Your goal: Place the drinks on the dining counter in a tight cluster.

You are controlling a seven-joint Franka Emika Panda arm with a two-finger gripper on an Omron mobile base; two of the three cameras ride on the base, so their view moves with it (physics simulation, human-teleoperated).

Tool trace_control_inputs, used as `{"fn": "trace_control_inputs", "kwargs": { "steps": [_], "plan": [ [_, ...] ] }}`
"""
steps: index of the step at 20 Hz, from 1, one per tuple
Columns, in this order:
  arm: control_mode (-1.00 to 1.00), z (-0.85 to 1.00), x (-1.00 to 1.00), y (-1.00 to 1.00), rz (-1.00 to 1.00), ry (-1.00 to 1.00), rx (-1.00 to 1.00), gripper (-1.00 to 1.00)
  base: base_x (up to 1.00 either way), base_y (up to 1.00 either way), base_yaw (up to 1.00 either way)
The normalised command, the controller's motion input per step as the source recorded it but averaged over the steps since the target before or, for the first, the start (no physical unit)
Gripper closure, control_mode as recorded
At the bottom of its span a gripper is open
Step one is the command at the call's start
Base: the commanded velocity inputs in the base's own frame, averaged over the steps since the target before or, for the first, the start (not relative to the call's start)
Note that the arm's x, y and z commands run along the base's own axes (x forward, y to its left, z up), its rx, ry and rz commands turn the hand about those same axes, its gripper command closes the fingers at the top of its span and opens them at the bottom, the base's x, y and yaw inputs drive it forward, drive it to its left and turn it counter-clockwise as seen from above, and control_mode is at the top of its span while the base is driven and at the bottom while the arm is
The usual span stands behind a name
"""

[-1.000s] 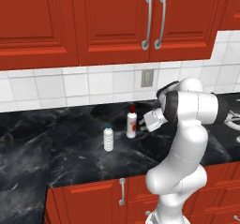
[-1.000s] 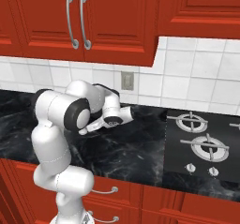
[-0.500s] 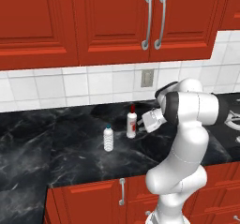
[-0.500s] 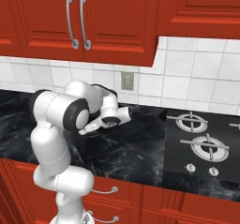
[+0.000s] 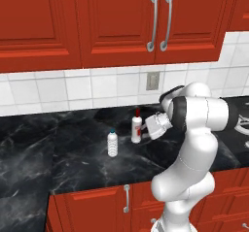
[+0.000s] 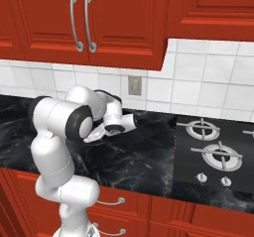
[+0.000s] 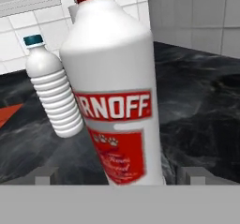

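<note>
The tool (image 7: 119, 176) stands with its 2 fingertips (image 7: 46, 175) wide apart, one on each side of the tall white plastic bottle with a red cap and red label (image 7: 112, 92), clamped on nothing yet. From the left base camera the tool (image 5: 146, 130) sits just beside that bottle (image 5: 136, 129), level with its lower body.

Just past it (further from the hand) stands the ribbed white bottle with a teal cap (image 7: 52, 92), upright on the black marbled bench (image 5: 58, 148) under the red cupboards and white tiled wall; the left base camera shows it (image 5: 112, 143) near the red-capped one but apart from it.

Both bottles stand on this wall bench, not on the dining counter, so the task looks barely begun: the step in hand seems to be the grasp of the red-capped bottle.

Risks, as I judge them: the bottle is tall and narrow, so a push from 1 finger before the other touches could tip it into its neighbour. A grip low on the smooth body could also let it tilt or slip when lifted.
</note>
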Motion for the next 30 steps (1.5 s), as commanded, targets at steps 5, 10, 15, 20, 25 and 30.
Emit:
{"fn": "trace_control_inputs", "kwargs": {
  "steps": [5, 10, 15, 20, 25, 30],
  "plan": [
    [-1.0, 0.0, 0.08, 0.06, 0.0, 0.0, 0.0, -1.0, 0.0, 0.0, 0.0],
    [-1.0, 0.0, 0.13, 0.02, 0.0, 0.0, 0.0, -1.0, 0.0, 0.0, 0.0],
    [-1.0, 0.0, 0.16, 0.0, 0.0, 0.0, 0.0, -1.0, 0.0, 0.0, 0.0],
    [-1.0, 0.0, 0.01, 0.1, 0.0, 0.0, 0.0, -1.0, 0.0, 0.0, 0.0],
    [-1.0, -0.01, 0.0, 0.19, 0.0, 0.0, 0.0, -1.0, 0.0, 0.0, 0.0],
    [-1.0, -0.01, 0.0, 0.16, 0.0, 0.0, 0.0, -1.0, 0.0, 0.0, 0.0]
  ]
}}
